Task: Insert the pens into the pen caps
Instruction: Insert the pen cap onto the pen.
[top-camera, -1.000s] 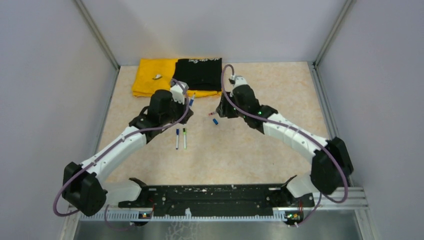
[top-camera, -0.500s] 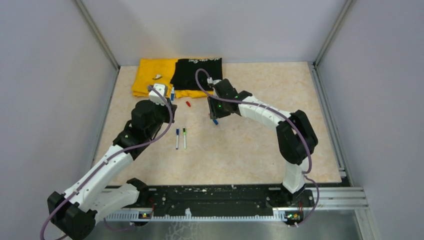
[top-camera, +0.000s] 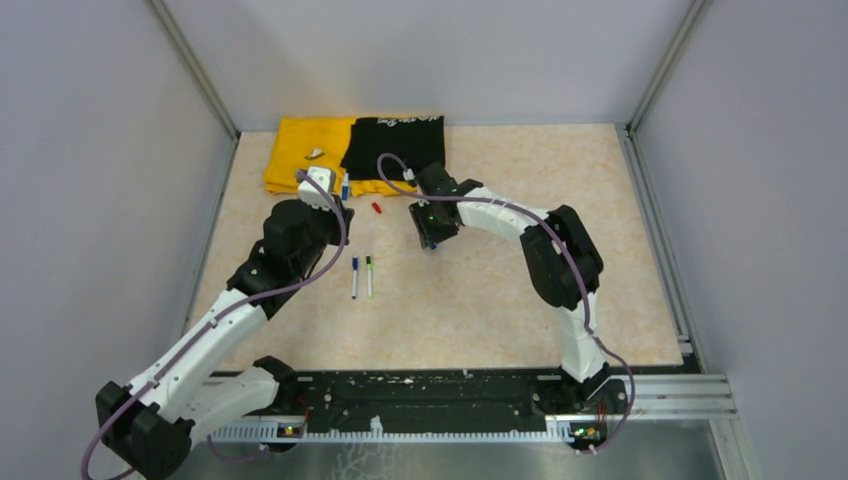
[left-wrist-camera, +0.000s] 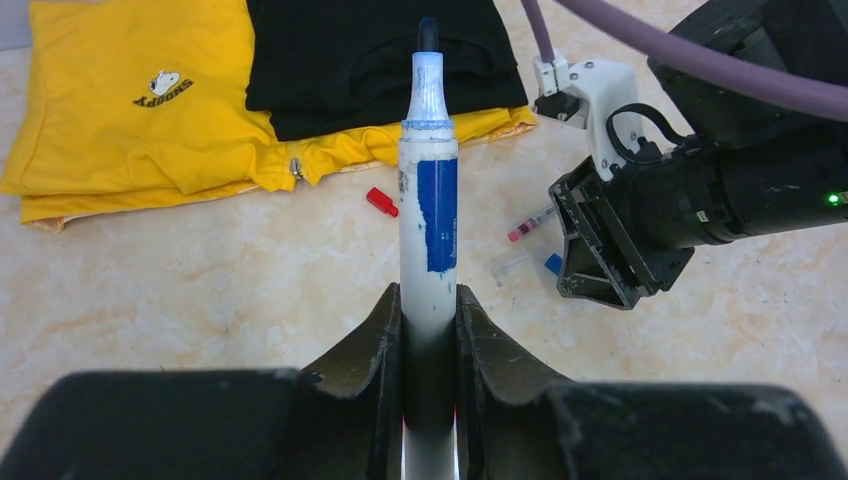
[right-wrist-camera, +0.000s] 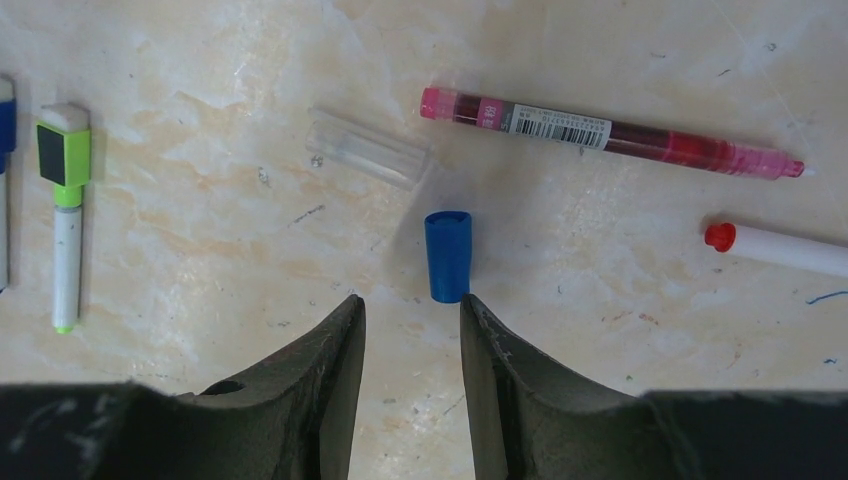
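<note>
My left gripper (left-wrist-camera: 430, 300) is shut on a white pen with a blue label (left-wrist-camera: 428, 200), which stands up out of the jaws with its dark tip bare. It hovers left of centre (top-camera: 335, 197). My right gripper (right-wrist-camera: 412, 305) is open and points down at the table, with nothing between its fingers. A blue pen cap (right-wrist-camera: 447, 255) lies just past its fingertips. A clear cap (right-wrist-camera: 366, 148), a maroon pen (right-wrist-camera: 610, 132) and a white pen with a red tip (right-wrist-camera: 775, 247) lie beyond it. A red cap (left-wrist-camera: 380, 201) lies near the cloths.
Two capped pens, blue (top-camera: 354, 277) and green (top-camera: 369, 276), lie side by side mid-table. A folded yellow shirt (top-camera: 300, 155) and a black one (top-camera: 395, 145) lie at the back. Metal frame rails run along the table's left and right edges.
The left arm has drawn back to the left with the pen in its grip. The right arm has folded in, carrying its gripper left and down over the blue cap, jaws slightly narrower.
</note>
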